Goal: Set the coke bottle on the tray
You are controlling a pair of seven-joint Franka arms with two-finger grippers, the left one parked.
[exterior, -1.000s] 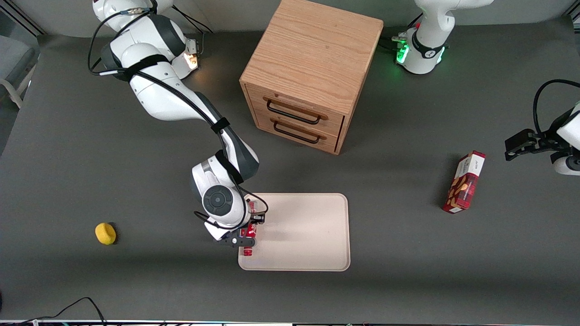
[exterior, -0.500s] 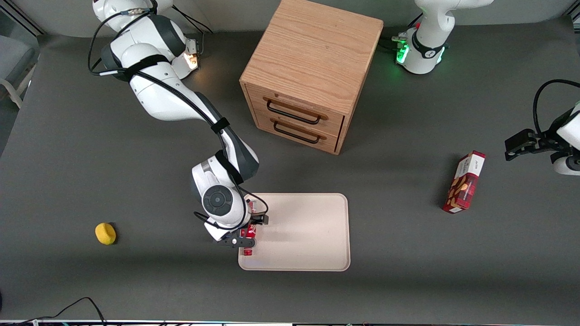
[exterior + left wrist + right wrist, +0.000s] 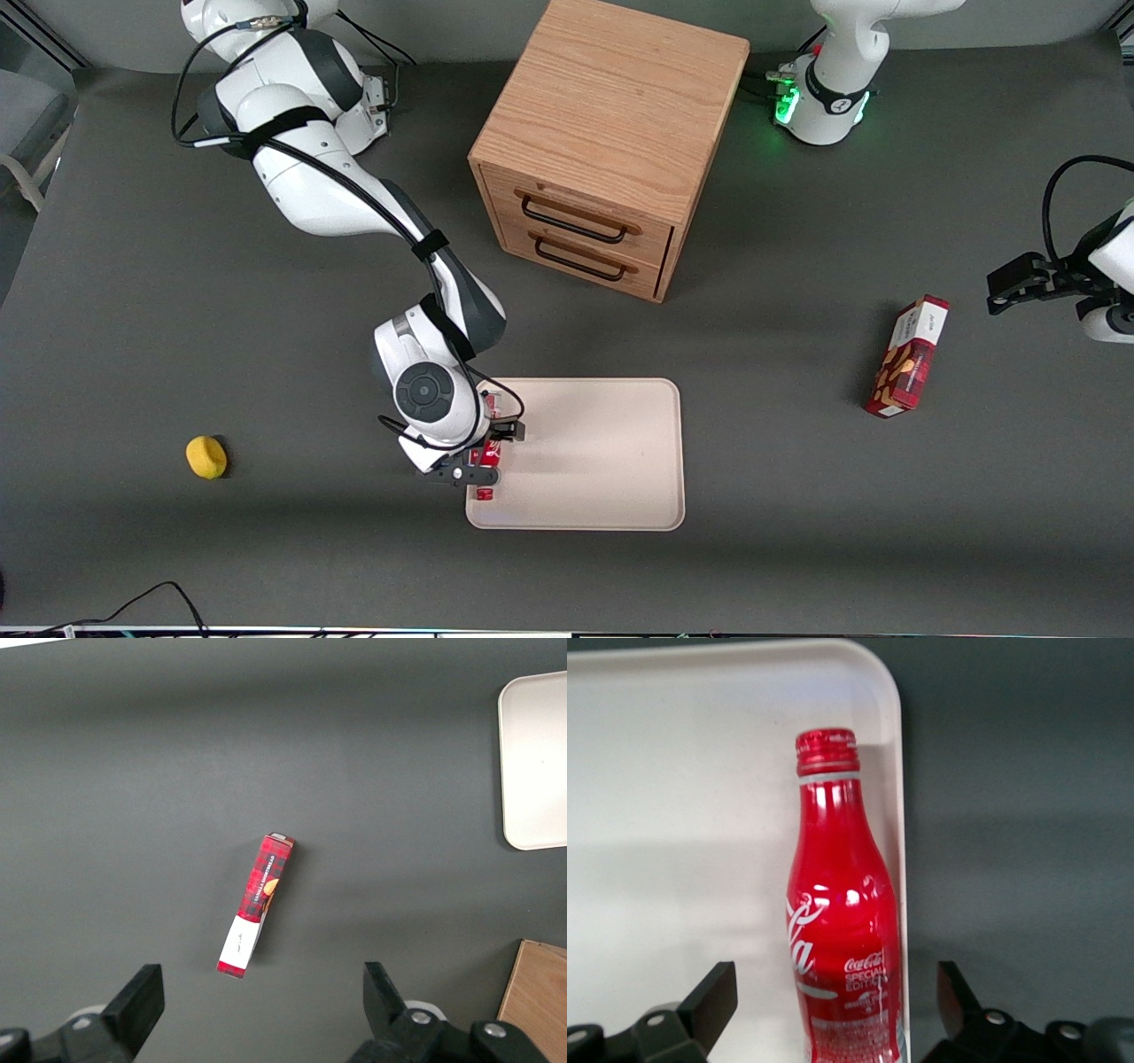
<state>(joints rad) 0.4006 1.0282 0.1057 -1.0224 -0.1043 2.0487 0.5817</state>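
The coke bottle [image 3: 842, 930] is red with white lettering and a red cap. It lies on its side on the cream tray [image 3: 673, 815], right along the raised rim at the tray's short edge toward the working arm's end. My right gripper [image 3: 834, 992] is open just above it, one finger on each side of the body, neither touching. In the front view the gripper [image 3: 483, 454] covers most of the bottle [image 3: 484, 492]; only its two ends and part of its body show, on the tray [image 3: 594, 452].
The wooden two-drawer box [image 3: 602, 151] stands farther from the front camera than the tray. A red-and-white snack box [image 3: 908, 357] lies toward the parked arm's end, also in the left wrist view [image 3: 257, 904]. A small yellow object [image 3: 206, 457] lies toward the working arm's end.
The gripper's fingers have spread wide apart over the bottle. The bottle has stayed where it lies on the tray.
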